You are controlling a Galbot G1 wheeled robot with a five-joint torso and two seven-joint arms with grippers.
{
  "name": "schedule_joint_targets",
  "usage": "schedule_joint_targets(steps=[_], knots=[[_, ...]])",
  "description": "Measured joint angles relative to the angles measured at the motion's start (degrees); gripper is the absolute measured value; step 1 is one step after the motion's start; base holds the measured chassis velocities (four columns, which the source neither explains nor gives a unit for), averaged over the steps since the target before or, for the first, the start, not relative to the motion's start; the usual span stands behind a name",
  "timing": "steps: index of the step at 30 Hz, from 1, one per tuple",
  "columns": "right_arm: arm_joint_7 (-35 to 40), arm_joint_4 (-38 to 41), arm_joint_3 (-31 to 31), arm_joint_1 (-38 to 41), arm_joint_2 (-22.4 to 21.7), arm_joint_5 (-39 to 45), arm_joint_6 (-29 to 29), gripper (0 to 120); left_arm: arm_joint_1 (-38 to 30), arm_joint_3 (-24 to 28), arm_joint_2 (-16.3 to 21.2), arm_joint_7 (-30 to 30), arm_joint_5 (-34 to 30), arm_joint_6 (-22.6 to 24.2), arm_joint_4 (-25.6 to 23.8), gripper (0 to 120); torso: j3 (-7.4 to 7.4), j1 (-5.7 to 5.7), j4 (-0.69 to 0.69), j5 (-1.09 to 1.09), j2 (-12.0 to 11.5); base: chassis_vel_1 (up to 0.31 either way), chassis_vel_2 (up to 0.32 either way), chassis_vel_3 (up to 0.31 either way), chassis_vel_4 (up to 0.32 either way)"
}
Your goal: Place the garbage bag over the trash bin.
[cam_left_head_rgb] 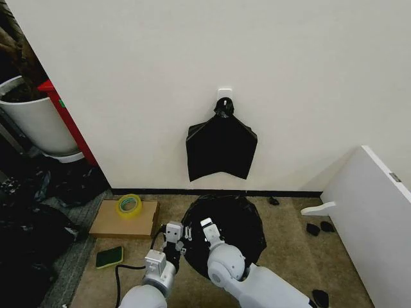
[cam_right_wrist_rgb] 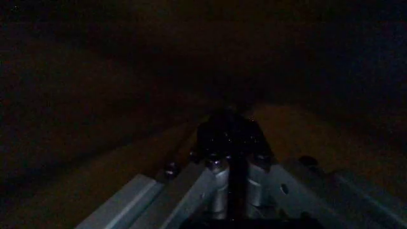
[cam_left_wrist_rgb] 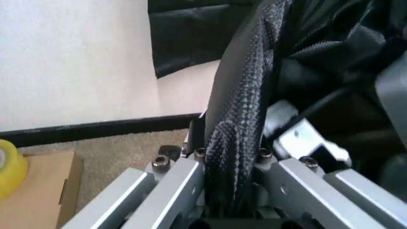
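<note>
**Both grippers at the bag-draped bin by the wall**

From where I stand, the garbage bag [cam_left_head_rgb: 234, 221] lies as a round, glossy black mound on the tan carpet, close to the foot of the white wall. It hides whatever it covers, so I cannot make out the trash bin itself under the film.

The left gripper [cam_left_head_rgb: 174, 235] is at the near left edge of the mound. In the left wrist view its two silver metal fingers pinch dark, textured bag film between them, with folds of black film bunched right beside them.

The right gripper [cam_left_head_rgb: 207, 226] reaches down inside the bag, just beside the left one. Its wrist view is very dark: the fingers [cam_right_wrist_rgb: 230, 136] look drawn close to a narrow tip, but I cannot tell whether they pinch anything.

On the wall above, a flat black bag bundle [cam_left_head_rgb: 221, 146] hangs from a white hook [cam_left_head_rgb: 224, 94]. Left of the mound a cardboard box [cam_left_head_rgb: 124, 219] carries a yellow tape roll [cam_left_head_rgb: 129, 205], with a green sponge [cam_left_head_rgb: 109, 257] nearer the robot
</note>
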Motion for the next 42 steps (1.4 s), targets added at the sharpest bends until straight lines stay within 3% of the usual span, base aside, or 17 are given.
schedule_joint_targets(steps=[5, 12, 18, 22, 25, 34, 36, 38, 42], knots=[[0.3, 0.3, -0.4, -0.4, -1.9, 0.0, 0.0, 0, -0.2, 0.0, -0.4, 0.0, -0.1, 0.0, 0.0, 1, 0.00, 0.00, -0.02, -0.01, 0.0, 0.000, 0.000, 0.000, 0.000], [-0.4, 0.3, -1.1, -1.4, 0.5, -2.2, 0.1, 0, -0.2, 0.7, -0.6, 0.0, -0.1, 0.2, 0.1, 1, 0.00, 0.00, 0.00, 0.00, 0.0, 0.000, 0.000, 0.000, 0.000], [-0.4, 1.2, -0.1, -0.9, -0.6, -2.1, 0.3, 0, -0.1, 0.0, -0.5, -0.2, -1.3, 0.5, -0.1, 1, 0.00, 0.00, -0.01, 0.00, 0.0, 0.000, 0.000, 0.000, 0.000], [-1.6, 7.1, 0.0, -3.6, -3.3, -2.5, 0.1, 0, -1.0, -0.7, -0.5, -1.2, -4.7, 2.3, -0.1, 1, 0.00, 0.00, 0.00, 0.01, 0.0, 0.000, 0.000, 0.000, 0.000], [-6.8, 15.4, 1.4, -7.4, -6.6, -4.7, 0.1, 0, -2.6, -2.0, -1.2, -3.6, -10.2, 6.0, 0.8, 1, 0.00, 0.00, -0.02, 0.00, 0.0, 0.000, 0.000, 0.000, 0.000], [-11.0, 32.5, 9.6, -16.2, -11.5, -5.5, 2.3, 31, -5.3, -4.5, -1.3, -7.7, -21.9, 13.6, 2.6, 1, 0.00, 0.00, -0.01, 0.01, 0.0, 0.000, 0.000, 0.000, 0.000], [-13.7, 36.8, 13.2, -20.7, -13.5, -9.6, 6.3, 43, -5.7, -4.8, -1.6, -8.3, -25.0, 16.0, 3.2, 1, 0.00, 0.00, -0.03, 0.00, 0.0, 0.000, 0.000, 0.000, 0.000], [-14.8, 38.0, 15.1, -22.5, -13.8, -11.6, 8.2, 46, -5.7, -4.9, -1.7, -7.9, -25.2, 16.0, 3.6, 1, 0.00, 0.00, 0.00, 0.01, 0.0, 0.000, 0.000, 0.000, 0.000], [-18.8, 40.1, 21.7, -29.7, -11.8, -18.3, 14.2, 57, -6.4, -4.9, -2.0, -7.6, -27.1, 16.4, 4.7, 1, 0.00, 0.00, -0.01, 0.01, 0.0, 0.000, 0.000, 0.000, 0.000]])
